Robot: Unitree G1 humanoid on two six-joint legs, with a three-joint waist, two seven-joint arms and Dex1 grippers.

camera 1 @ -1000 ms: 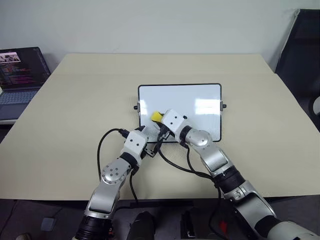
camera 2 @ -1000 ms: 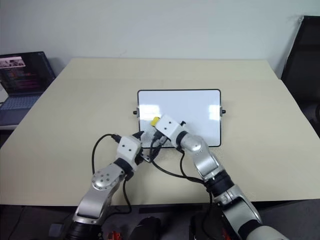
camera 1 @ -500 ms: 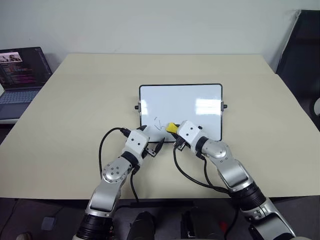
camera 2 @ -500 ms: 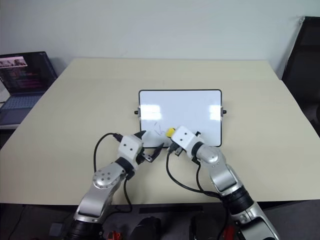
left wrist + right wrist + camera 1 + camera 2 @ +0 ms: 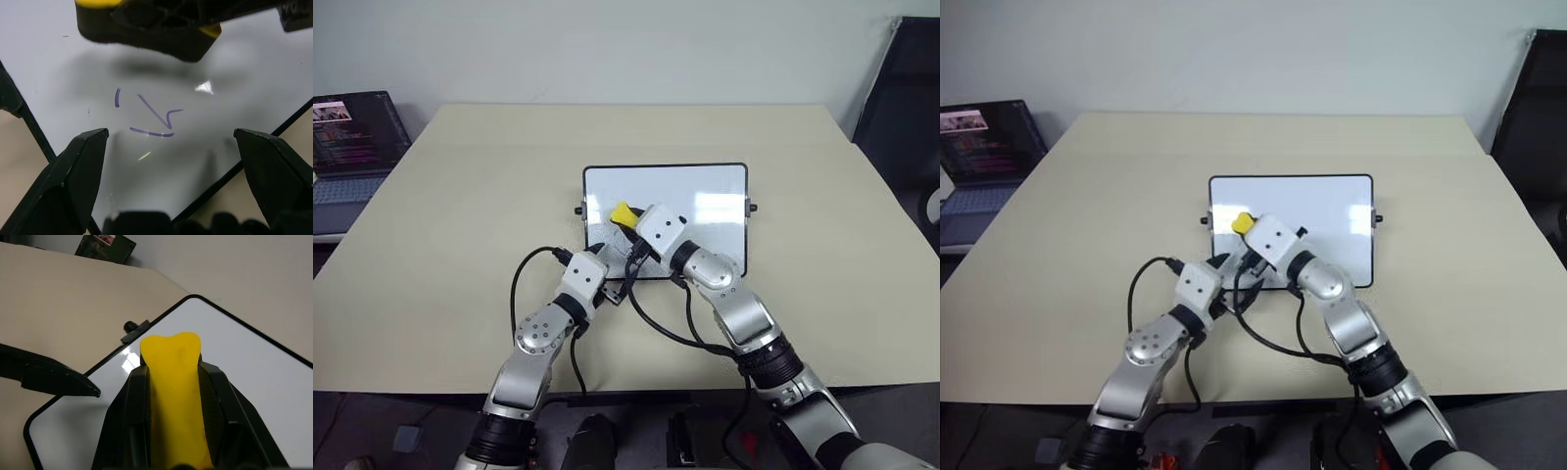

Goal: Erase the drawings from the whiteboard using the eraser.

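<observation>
Eraser [image 5: 624,213] clamped in right jaws over whiteboard [image 5: 705,186]; left jaws apart around drawings [image 5: 149,117].

eraser [image 5: 624,213] above whiteboard's [image 5: 705,186] drawings [image 5: 149,117]

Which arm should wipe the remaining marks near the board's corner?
Right. Its gripper is already clamped on the eraser, just above the drawings. The left gripper sits open-jawed at the whiteboard edge, holding nothing.
</observation>
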